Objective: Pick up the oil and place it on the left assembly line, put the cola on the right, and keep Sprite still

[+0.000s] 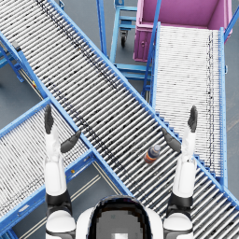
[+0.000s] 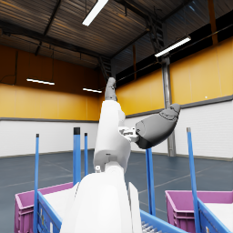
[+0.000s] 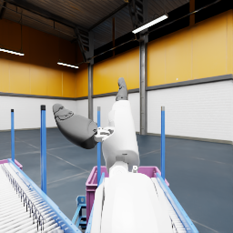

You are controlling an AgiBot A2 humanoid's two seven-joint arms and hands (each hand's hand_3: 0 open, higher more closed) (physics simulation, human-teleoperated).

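**A:** Warehouse hall with yellow-and-white walls and strip lights overhead. A long roller conveyor (image 1: 93, 93) in a blue frame runs diagonally through the head view.

**B:** And the task's thing?

**A:** One small bottle (image 1: 152, 153), dark cap and orange-brown body, sits on the conveyor's rollers towards its near end. I can't tell whether it is the cola or the oil.

**B:** The hands?

**A:** The left robot hand (image 1: 55, 135) is raised over the conveyor's left rail, fingers straight, thumb out, holding nothing. The right robot hand (image 1: 186, 135) is spread and empty too, over the conveyor's right rail, near the bottle but apart from it.

**B:** Anything else?

**A:** A left side line (image 1: 23, 154) and a right side line (image 1: 186, 70) flank the conveyor. A magenta bin (image 1: 186, 11) stands at the right line's far end.
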